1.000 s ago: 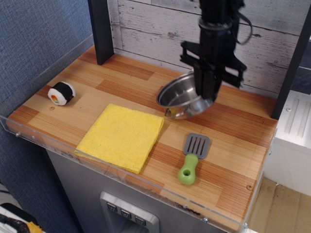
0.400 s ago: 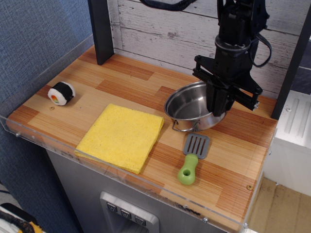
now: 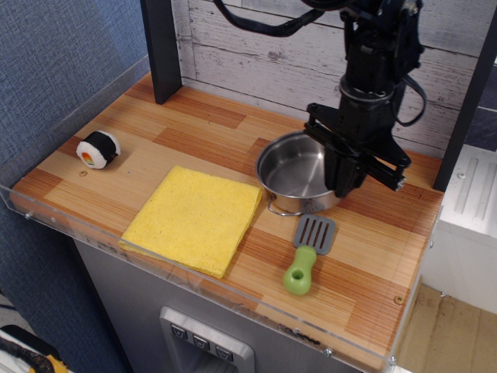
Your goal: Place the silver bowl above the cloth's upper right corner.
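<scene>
The gripper [image 3: 345, 175] pinches the right rim of the silver bowl [image 3: 295, 175] — its fingers closed on it — the bowl sitting just beside the cloth [image 3: 198, 217]'s upper right corner.

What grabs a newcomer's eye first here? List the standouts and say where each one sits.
The black gripper reaches down at the right rim of the silver bowl, which sits just beyond the upper right corner of the bright yellow cloth; whether it grips the rim is hard to tell. A green-handled spatula lies in front of the bowl, and a sushi roll sits alone at the far left of the wooden table.
</scene>
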Robot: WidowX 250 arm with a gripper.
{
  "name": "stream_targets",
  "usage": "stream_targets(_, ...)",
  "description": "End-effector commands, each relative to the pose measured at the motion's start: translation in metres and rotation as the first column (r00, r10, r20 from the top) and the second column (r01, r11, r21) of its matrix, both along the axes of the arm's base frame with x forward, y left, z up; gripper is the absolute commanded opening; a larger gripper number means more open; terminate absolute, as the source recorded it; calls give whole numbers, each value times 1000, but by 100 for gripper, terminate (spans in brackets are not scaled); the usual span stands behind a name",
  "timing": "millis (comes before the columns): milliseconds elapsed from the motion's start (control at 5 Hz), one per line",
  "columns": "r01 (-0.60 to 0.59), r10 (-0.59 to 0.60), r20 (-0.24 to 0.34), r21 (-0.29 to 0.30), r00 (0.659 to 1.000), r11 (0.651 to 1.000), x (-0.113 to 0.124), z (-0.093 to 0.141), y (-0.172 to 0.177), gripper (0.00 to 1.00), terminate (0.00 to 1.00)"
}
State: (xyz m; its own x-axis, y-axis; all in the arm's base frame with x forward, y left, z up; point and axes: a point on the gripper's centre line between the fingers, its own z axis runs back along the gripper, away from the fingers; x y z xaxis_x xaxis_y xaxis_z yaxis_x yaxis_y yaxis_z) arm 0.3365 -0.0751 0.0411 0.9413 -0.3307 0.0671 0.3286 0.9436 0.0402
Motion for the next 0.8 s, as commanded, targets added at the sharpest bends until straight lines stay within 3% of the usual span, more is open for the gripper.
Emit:
stream_targets(0, -51, 51, 38, 4, 998, 999, 21, 2, 16, 0, 0)
stream_targets(600, 0, 0, 26, 17, 1000, 1000, 22, -2, 2, 0, 0)
